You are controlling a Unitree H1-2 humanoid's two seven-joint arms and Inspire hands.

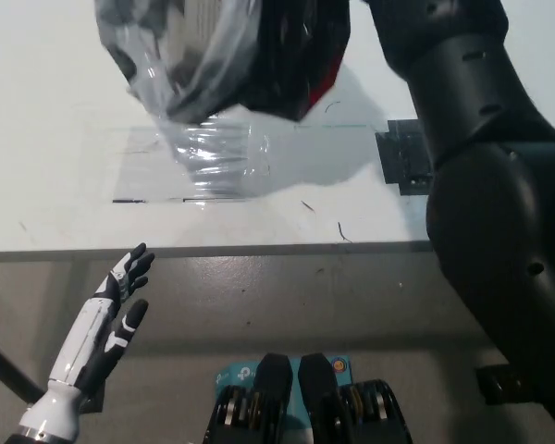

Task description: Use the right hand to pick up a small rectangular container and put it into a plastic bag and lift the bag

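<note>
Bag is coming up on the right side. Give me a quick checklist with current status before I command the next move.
1. Plastic bag off the white table: ok, it hangs above the surface with a shadow under it.
2. Container inside the bag: ok, the film is blurred but the grey box still shows at the top of the bag.
3. Right robot hand's hold on the bag: cannot tell, the hand is out of the picture; only the black right arm shows.
4. Left robot hand out of the way: ok, open, below the table edge at lower left.
5. Table under the bag: ok, only the clear taped rectangle and a dark patch lie there.
</note>
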